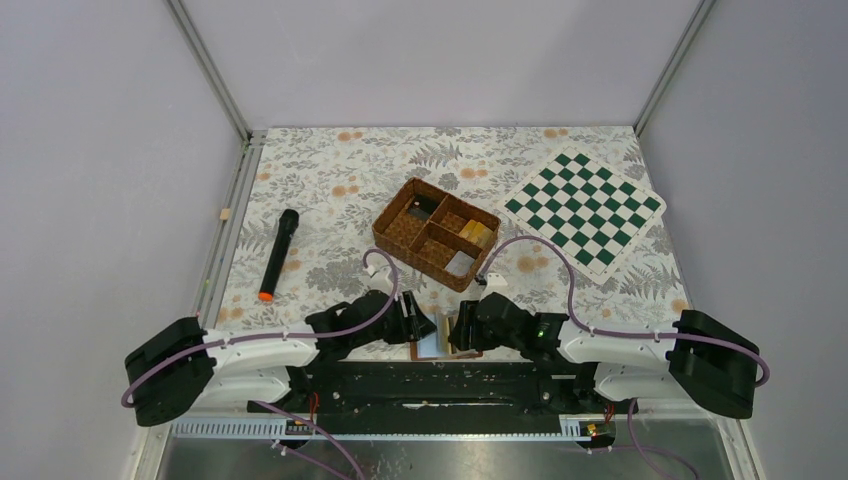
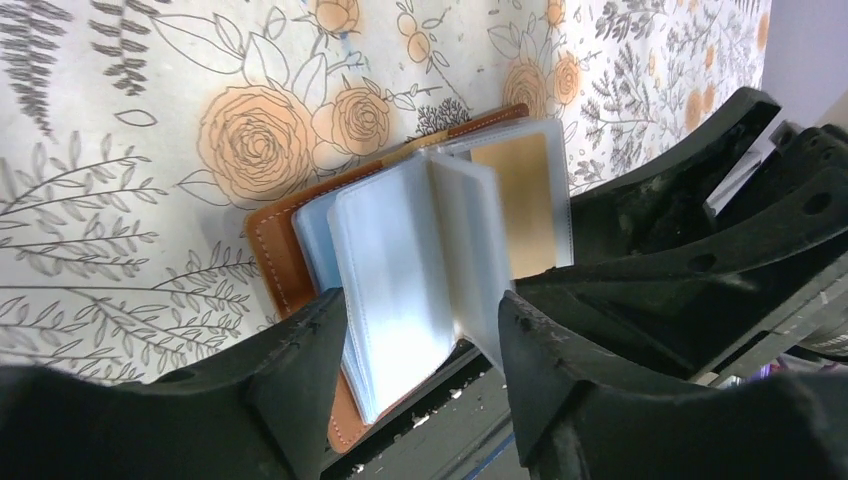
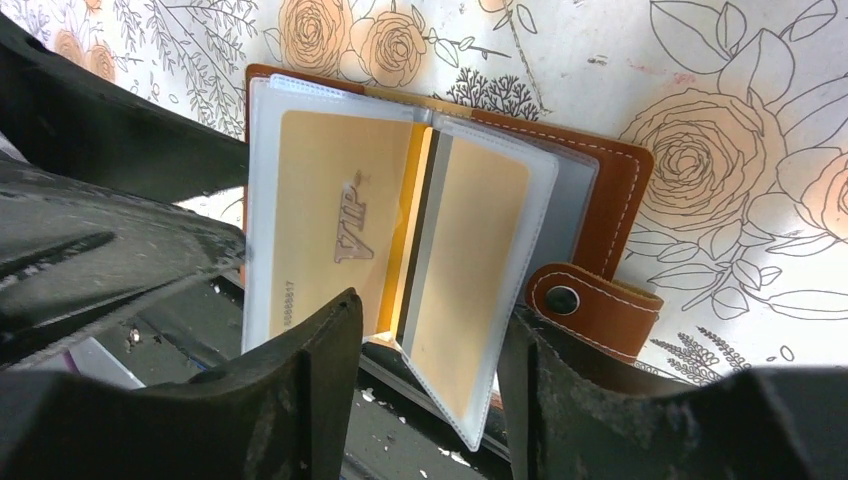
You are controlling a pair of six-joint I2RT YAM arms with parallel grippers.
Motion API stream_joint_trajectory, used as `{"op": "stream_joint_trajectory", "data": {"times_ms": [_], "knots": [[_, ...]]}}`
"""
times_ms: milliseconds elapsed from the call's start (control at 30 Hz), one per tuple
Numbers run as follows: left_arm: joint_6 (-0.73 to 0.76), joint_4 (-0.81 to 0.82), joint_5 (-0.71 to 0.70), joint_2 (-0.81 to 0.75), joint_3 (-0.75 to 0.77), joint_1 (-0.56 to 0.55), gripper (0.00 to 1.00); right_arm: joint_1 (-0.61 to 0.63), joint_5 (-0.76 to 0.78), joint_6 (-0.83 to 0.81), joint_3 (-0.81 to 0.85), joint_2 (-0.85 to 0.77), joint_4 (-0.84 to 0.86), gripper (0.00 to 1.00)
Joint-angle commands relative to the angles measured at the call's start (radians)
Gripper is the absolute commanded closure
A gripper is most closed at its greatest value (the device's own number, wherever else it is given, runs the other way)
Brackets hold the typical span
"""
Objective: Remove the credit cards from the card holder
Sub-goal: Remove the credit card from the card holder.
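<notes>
Boxed in on three sides by plain pale grey-lilac walls (image 1: 430,60). Slim aluminium struts (image 1: 205,65) at both back corners, slanting up out of view. Counter (image 1: 300,165) spread with cloth (image 2: 100,120) printed in grey ferns, orange roses. Bare brushed-metal strip (image 1: 450,455) along near edge. Lit evenly, softly; only faint shadows.

Card holder (image 1: 437,348) flanked: left gripper (image 1: 425,328) at 9, right gripper (image 1: 458,330) at 3. Basket (image 1: 436,232) blocks 12; surface (image 1: 330,200) open between basket and microphone (image 1: 280,255) at 10.
</notes>
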Motion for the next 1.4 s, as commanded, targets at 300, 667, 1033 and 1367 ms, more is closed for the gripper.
{"op": "stream_joint_trajectory", "data": {"times_ms": [300, 667, 1033, 1367], "knots": [[0.093, -0.177, -0.034, -0.126, 0.155, -0.013, 0.52, 0.028, 0.064, -0.014, 0.047, 0.001, -0.054, 0.54], [0.025, 0.133, 0.117, 0.121, 0.105, -0.017, 0.68, 0.028, 0.106, 0.012, -0.073, -0.112, 0.031, 0.62], [0.019, 0.137, 0.081, 0.179, 0.077, -0.017, 0.73, 0.027, 0.162, 0.043, -0.089, -0.206, -0.094, 0.5], [0.031, 0.062, 0.037, 0.104, 0.074, -0.017, 0.73, 0.027, 0.039, 0.024, -0.016, -0.367, -0.072, 0.56]]}}
